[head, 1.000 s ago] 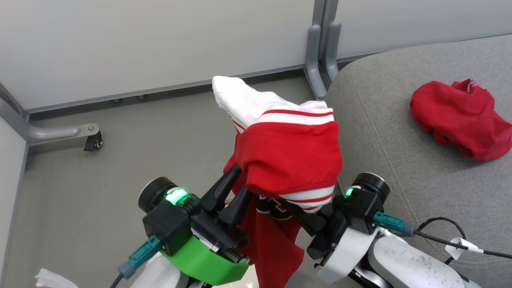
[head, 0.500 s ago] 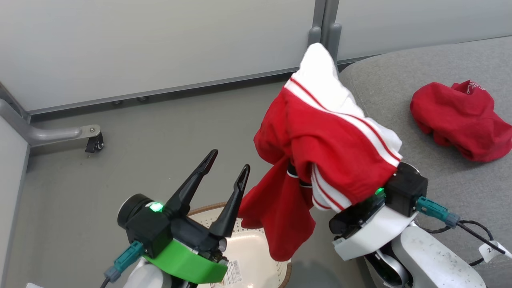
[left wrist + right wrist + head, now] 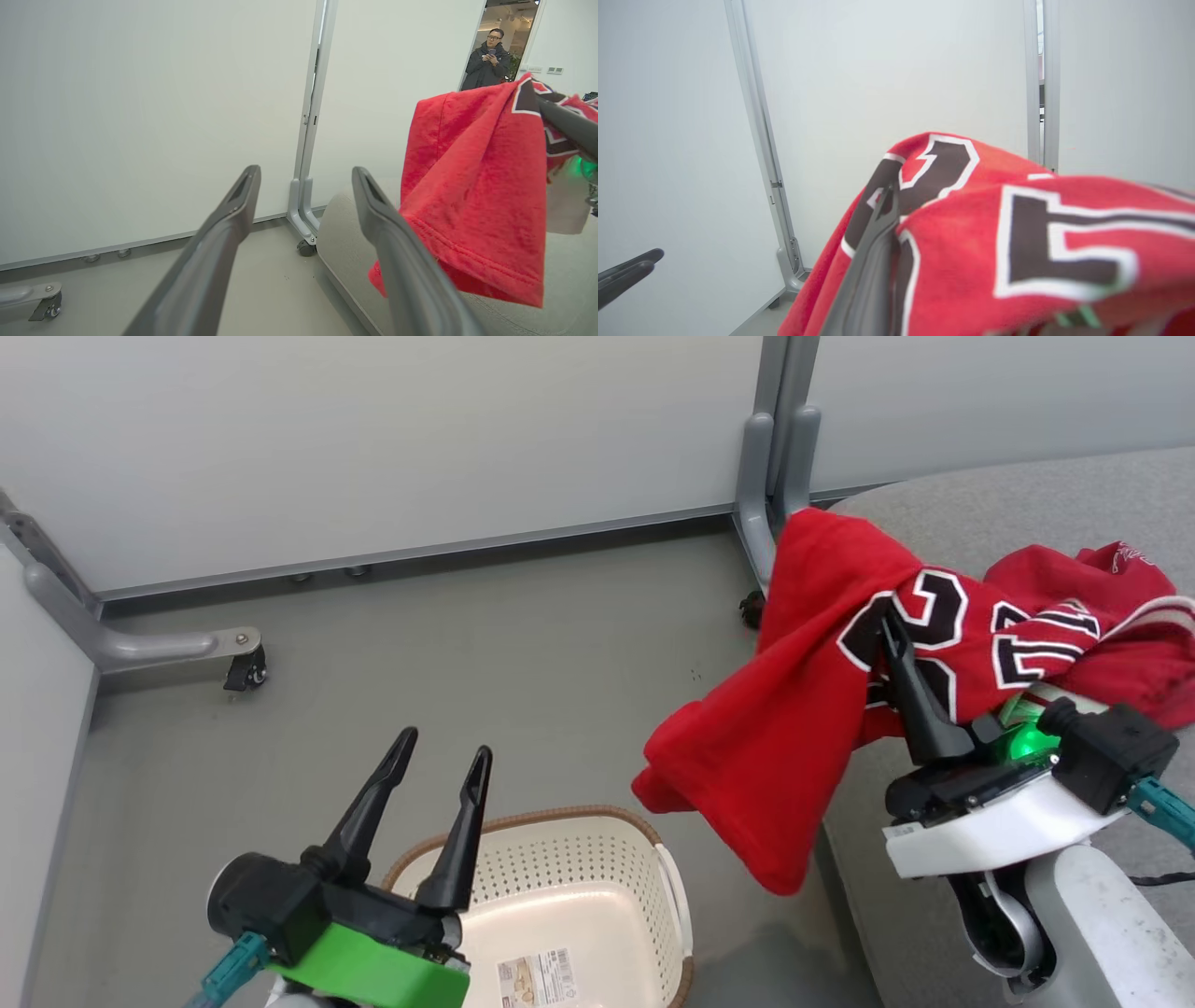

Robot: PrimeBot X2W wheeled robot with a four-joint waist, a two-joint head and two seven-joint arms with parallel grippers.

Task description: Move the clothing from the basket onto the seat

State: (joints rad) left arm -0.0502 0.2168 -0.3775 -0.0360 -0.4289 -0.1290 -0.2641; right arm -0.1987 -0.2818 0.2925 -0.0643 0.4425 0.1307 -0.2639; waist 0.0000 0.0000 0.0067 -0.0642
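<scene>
Red jersey (image 3: 803,709) hangs over the seat's (image 3: 1027,495) rounded edge beside the plain red garment (image 3: 1074,581), pinched in the right gripper's (image 3: 896,639) closed fingers for laying down, while the left gripper (image 3: 444,749) hovers spread and empty-handed above the basket (image 3: 560,814).

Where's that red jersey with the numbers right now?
On the right of the head view: the jersey hangs from the right gripper over the grey seat's rounded corner, beside the plain red garment, above and right of the basket.

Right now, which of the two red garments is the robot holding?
The numbered jersey, pinched in the right arm's jaws and hanging down; the plain red one lies on the grey seat.
</scene>
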